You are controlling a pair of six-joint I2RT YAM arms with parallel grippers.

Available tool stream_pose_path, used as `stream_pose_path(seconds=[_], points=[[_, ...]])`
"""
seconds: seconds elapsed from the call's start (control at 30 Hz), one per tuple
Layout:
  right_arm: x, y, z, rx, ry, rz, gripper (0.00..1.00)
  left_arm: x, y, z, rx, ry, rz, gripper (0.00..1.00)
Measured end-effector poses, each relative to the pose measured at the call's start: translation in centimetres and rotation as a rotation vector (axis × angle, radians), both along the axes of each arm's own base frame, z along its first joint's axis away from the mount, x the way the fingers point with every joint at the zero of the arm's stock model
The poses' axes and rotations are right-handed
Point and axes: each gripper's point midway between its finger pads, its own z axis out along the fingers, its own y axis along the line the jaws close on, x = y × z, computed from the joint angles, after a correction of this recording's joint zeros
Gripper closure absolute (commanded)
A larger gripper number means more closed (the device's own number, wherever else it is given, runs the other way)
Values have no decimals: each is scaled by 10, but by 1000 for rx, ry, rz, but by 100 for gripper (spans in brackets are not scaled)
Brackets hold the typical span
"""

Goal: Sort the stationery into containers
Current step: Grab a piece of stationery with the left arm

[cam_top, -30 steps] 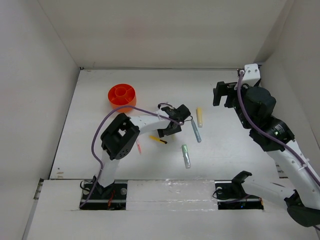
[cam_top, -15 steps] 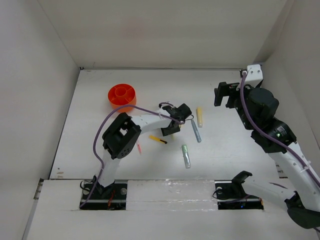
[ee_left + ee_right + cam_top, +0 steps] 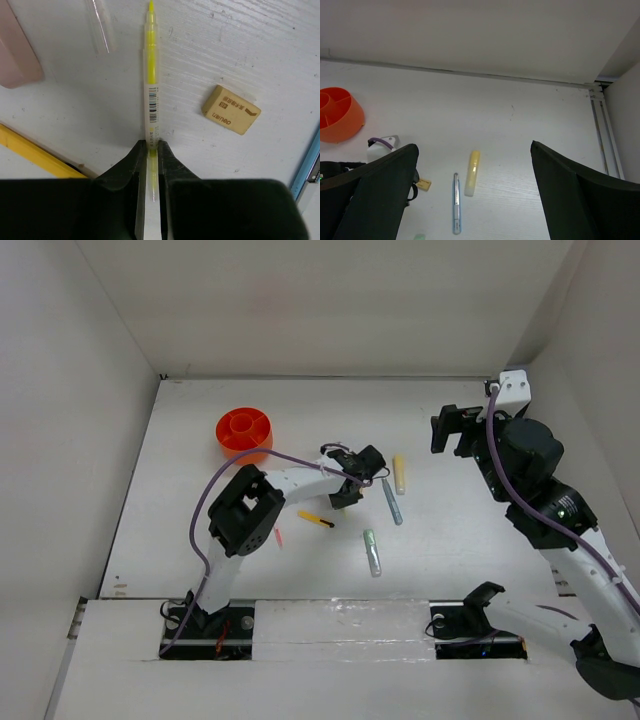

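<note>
Left fingers point(image 3: 151, 150) just snapped shut on slim yellow pen point(image 3: 151, 75) tail; light, stiff, slick. Right fingers point(image 3: 447, 430) wide open.

- The white desk point(image 3: 300, 410) has a faint wood grain running across its painted top.
- A round orange cup point(image 3: 243, 433) with inner dividers stands toward the far left.
- A yellow-black pen point(image 3: 316, 519) lies slantwise near the middle, with a short pink pen point(image 3: 278, 537) to its left.
- On the right, a grey-blue utility knife lies near a pale yellow marker point(image 3: 399, 474), apart from it.
- A pale green marker point(image 3: 372, 552) lies nearer the front edge.
- A tan eraser point(image 3: 231, 109) lies just beside a slim yellow pen point(image 3: 151, 85), not touching it.
</note>
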Motion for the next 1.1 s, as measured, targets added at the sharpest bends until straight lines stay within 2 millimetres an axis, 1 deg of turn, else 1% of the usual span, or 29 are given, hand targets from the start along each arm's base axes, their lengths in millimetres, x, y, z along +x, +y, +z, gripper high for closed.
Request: stream_pose_path(seconds=[0.4,0.5,0.57,0.63,0.7,0.77,0.8,0.83,0.87,0.9,0.93,0.97,1.0,1.03,1.07,1.1], points=[[3,1,-3,-2,10,-4,0,2,3,2,22,-14,-28,100],[7,-3,-7,2,20,-20,0,7,8,8,54,-47,-56,100],[10,-7,-8,8,22,-33,0,14,9,24,54,-96,-76,100],[12,-12,-7,12,22,-46,0,20,7,48,28,-159,-100,100],[15,-18,-7,18,20,-59,0,26,7,86,-13,-240,-119,100],[25,-21,-10,20,30,-65,3,32,9,128,-70,-330,-126,100],[31,-19,-11,24,35,-50,5,34,12,149,-97,-370,-123,100],[38,-16,-14,26,41,-28,7,37,19,170,-122,-408,-113,100],[47,-10,-18,27,51,-4,7,41,29,186,-145,-435,-96,100],[55,-2,-23,28,60,28,8,48,43,201,-163,-461,-70,100],[62,7,-28,28,71,61,8,57,61,214,-173,-486,-32,100],[72,20,-39,21,98,101,8,66,82,223,-172,-509,11,100],[80,35,-50,10,124,143,8,76,110,230,-163,-528,67,100],[88,51,-64,-5,155,185,8,81,135,233,-144,-535,114,100],[94,68,-81,-23,191,227,5,84,162,234,-114,-539,166,100],[98,83,-98,-42,230,264,4,84,186,236,-88,-542,211,100]])
